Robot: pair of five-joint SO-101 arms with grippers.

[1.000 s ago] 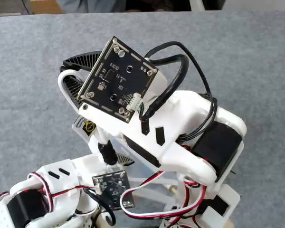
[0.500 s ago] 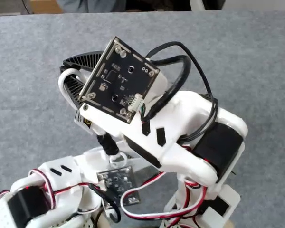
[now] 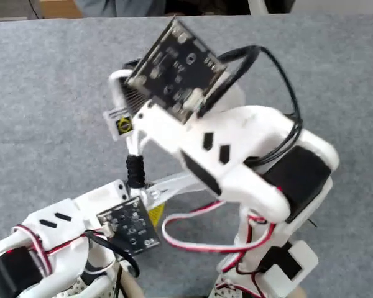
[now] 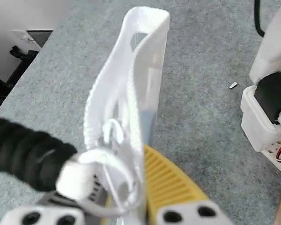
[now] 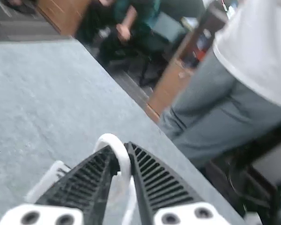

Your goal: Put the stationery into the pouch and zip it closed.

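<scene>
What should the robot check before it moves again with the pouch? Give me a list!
1. Left hand shut on the pouch: ok.
2. Right hand shut on the white loop: ok.
3. Pouch stretched between both hands: no.
4. Stationery inside the pouch: cannot tell.
5. Pouch zipped closed: cannot tell.

The right arm [image 3: 248,161] arches across the frame's centre, its right gripper [image 5: 124,149] pinched closed. At lower left, the left arm [image 3: 56,233] has its left gripper [image 4: 138,157] likewise clamped.
</scene>
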